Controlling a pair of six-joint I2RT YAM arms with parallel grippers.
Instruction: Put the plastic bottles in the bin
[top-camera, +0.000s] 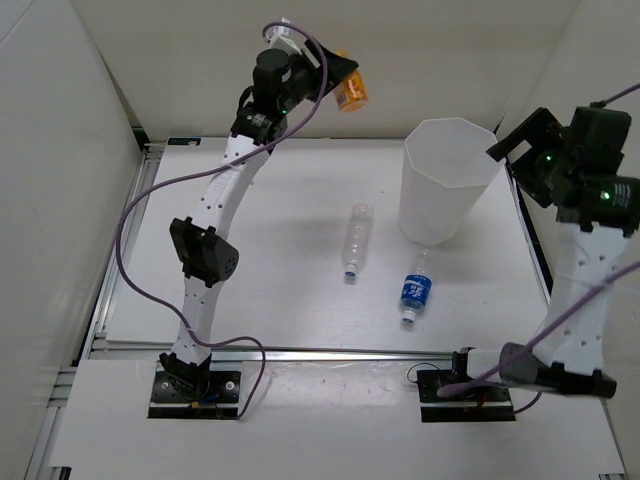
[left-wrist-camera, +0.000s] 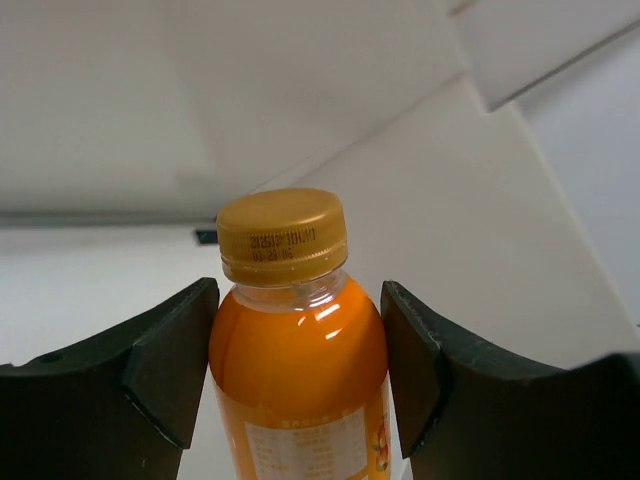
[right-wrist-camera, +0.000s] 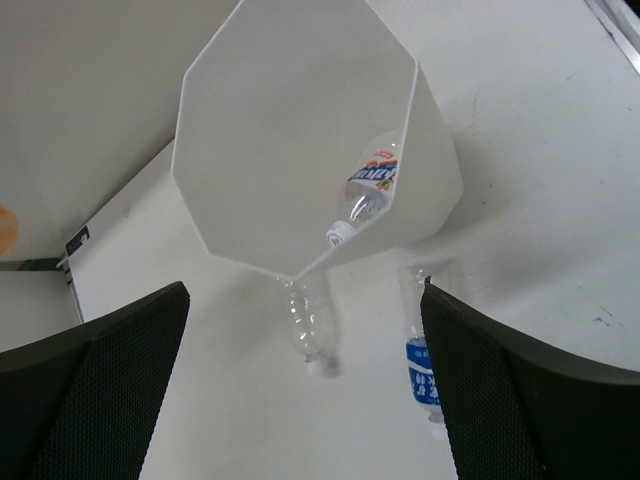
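Top view only: the whole left arm (top-camera: 215, 215) stands tall and points to the far side. The right arm (top-camera: 585, 250) is up high, just to the right of the white bin (top-camera: 450, 185).
Right wrist view only: this one looks down into the bin. A clear bottle with a white cap (right-wrist-camera: 365, 190) lies tilted against the inside wall, cap end down. The top view does not show it.
Left wrist view only: the orange bottle (left-wrist-camera: 300, 370) has a gold cap (left-wrist-camera: 283, 235) with tiny print on its side.
Left jaws: closed part way and pinching the orange bottle. A dark finger (left-wrist-camera: 170, 365) presses on each side of it, just below the cap. The bottle is up in the air, to the far left of the bin and well apart from it.
Right jaws: spread wide with nothing between them. Both dark fingers (right-wrist-camera: 540, 400) show at the bottom corners, above the bin.
Slim clear bottle (top-camera: 357, 240): lies on the white table (top-camera: 300, 300), near the bin on its left, with its cap toward the arms.
Blue label bottle (top-camera: 416, 290): lies on the table just beside the foot of the bin, on the near side.
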